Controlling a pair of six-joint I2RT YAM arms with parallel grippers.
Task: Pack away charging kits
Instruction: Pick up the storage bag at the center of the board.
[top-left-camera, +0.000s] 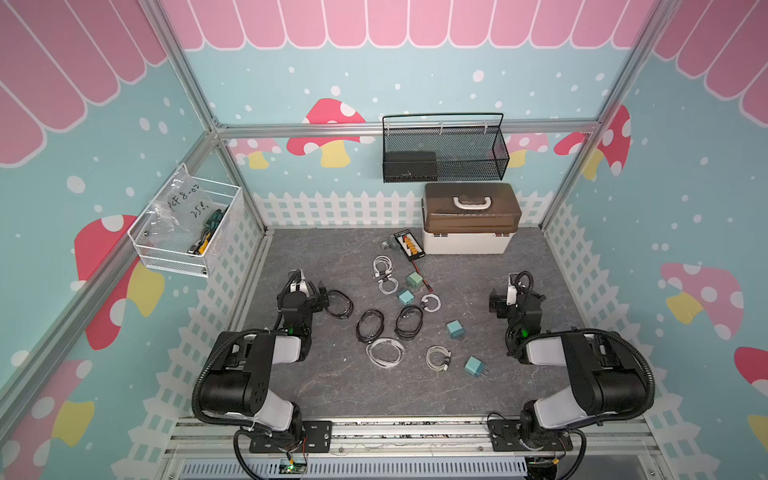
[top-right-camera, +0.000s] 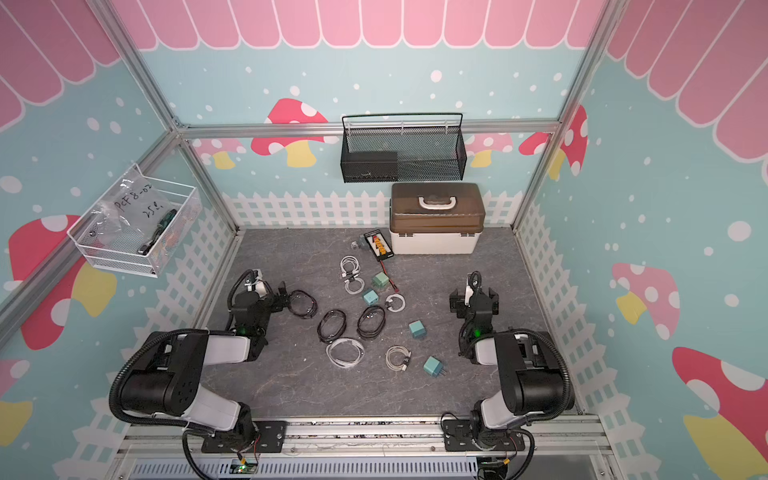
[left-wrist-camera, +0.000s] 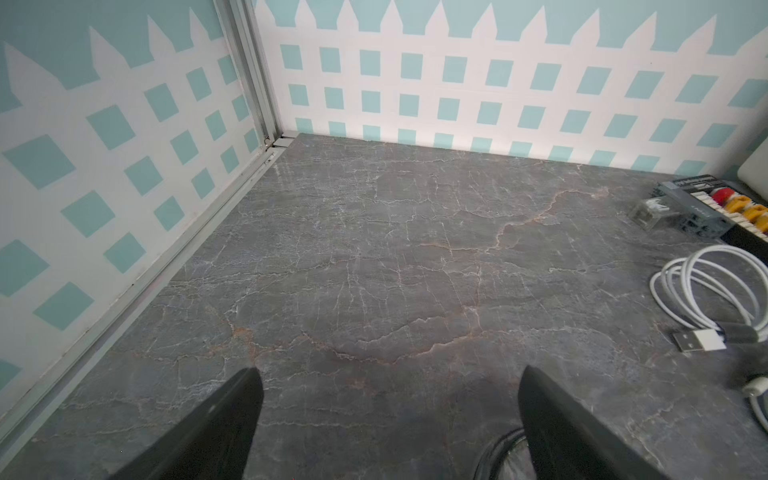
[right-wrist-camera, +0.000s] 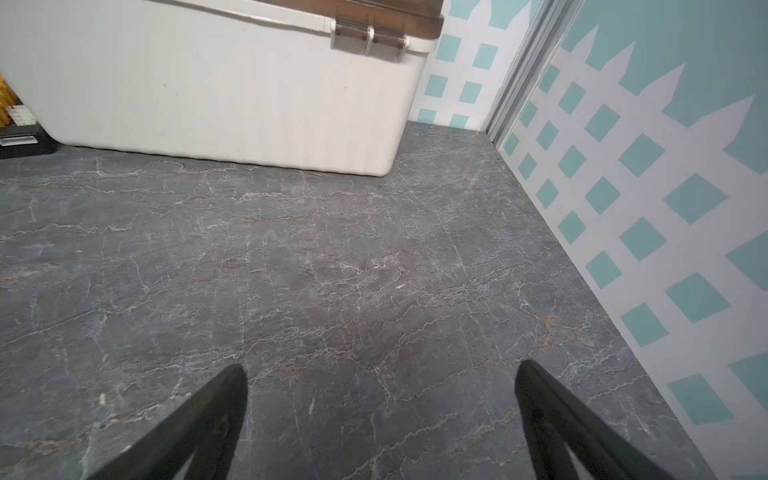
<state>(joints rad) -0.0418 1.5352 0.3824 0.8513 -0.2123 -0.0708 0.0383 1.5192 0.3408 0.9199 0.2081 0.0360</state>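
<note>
Teal cubes (top-left-camera: 455, 329), four of them, lie loose on the grey table (top-left-camera: 332, 386) at the centre of both top views. They are mixed in with black coils (top-left-camera: 370, 326) and white coils (top-left-camera: 384, 352). None touches a finger and none is put away, so I judge the task to be at its very start. The arms sit at the lower left and lower right of the frame with the kits between them.

The left gripper (left-wrist-camera: 390, 369) is spread wide and empty over bare table. In its wrist view one of the black coils shows at the bottom edge, just beside a finger, and one of the white coils lies at the right edge. The right gripper (right-wrist-camera: 382, 365) is likewise spread and empty. It faces the box (right-wrist-camera: 216, 83), which stands at the upper middle of the top views with its brown lid (top-left-camera: 471, 203) down. The board (top-left-camera: 409, 243) just beside the box is no part of the kits.

Where the kits go cannot be told. The box seems likely, and the mesh basket (top-left-camera: 446, 149) above it is possible. If it is the box, the lid must come up first, and the right arm is nearer its clasp (right-wrist-camera: 368, 35). Otherwise the left arm is best placed for the black coil beside it. That thin cable lies flat, so it calls for a low pinch across the strands.
</note>
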